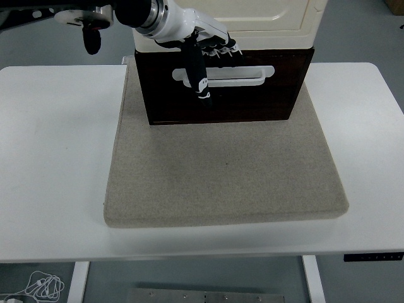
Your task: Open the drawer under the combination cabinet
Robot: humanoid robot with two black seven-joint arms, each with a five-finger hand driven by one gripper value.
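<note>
The cream combination cabinet (271,19) stands at the back of the mat, with a dark brown drawer (252,101) under it. The drawer front sits flush and carries a white bar handle (240,76). My left hand (211,63) reaches in from the upper left in front of the drawer's top left. Its black fingers (221,49) are open at the drawer's upper edge, just above the handle. The thumb (197,79) points down across the handle's left end. Nothing is gripped. The right arm is out of view.
A grey-beige mat (221,177) covers the middle of the white table (57,158) and carries the cabinet. A black part of my left arm (91,39) hangs over the table's back left. Cables lie on the floor at the bottom left (41,284).
</note>
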